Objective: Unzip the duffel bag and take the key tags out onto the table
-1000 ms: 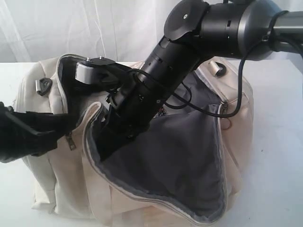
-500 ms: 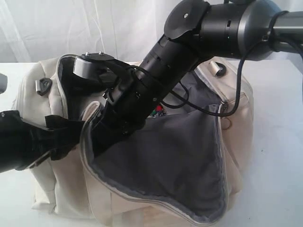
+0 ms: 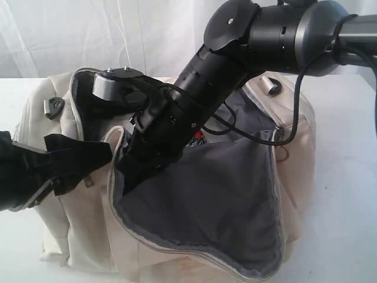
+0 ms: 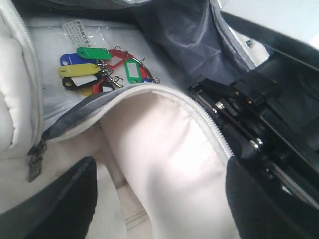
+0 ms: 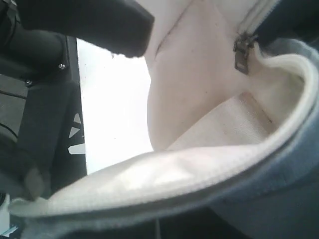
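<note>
The duffel bag's (image 5: 209, 99) cream edge curls close before the table (image 5: 114, 109).

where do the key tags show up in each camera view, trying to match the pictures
Exterior view: the key tags are a small coloured speck inside the bag, just beside the right arm.
Left wrist view: the key tags lie in plain sight on the bag's floor, beyond the zip edge.
Right wrist view: not in it.
Shared landmark: the opening's cream zip edge.
</note>
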